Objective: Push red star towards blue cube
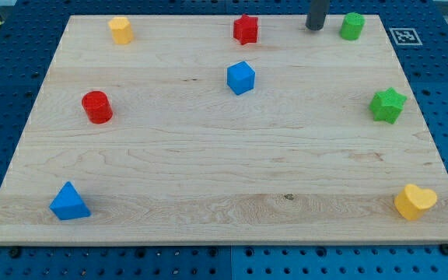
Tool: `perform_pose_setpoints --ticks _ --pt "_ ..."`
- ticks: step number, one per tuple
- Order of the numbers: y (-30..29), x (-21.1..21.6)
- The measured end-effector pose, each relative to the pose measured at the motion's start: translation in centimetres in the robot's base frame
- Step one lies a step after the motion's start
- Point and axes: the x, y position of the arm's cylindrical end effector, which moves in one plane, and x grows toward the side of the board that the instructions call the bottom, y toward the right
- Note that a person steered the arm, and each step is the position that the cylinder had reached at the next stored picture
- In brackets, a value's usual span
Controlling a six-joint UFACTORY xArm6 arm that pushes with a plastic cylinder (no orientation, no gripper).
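The red star (246, 29) sits near the view's top edge of the wooden board, a little right of centre. The blue cube (240, 78) lies just below it, slightly to the left, with a gap between them. My tip (315, 28) is at the view's top, to the right of the red star and just left of a green cylinder (352, 26). The tip touches no block.
A yellow block (120, 29) sits at the top left, a red cylinder (96, 106) at the left, a blue triangular block (69, 202) at the bottom left. A green star (387, 105) is at the right, a yellow heart (414, 201) at the bottom right. The board's top edge (208, 15) runs close behind the star.
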Motion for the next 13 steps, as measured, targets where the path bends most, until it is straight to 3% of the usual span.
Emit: perform_pose_setpoints --ticks 2,5,6,9,10,13 --pt "0.0 0.0" --pt "-11.3 -3.4" --pt "-11.5 -0.4" --pt "-14.9 -1.1" --pt "-14.5 1.7" --pt "-13.7 2.6"
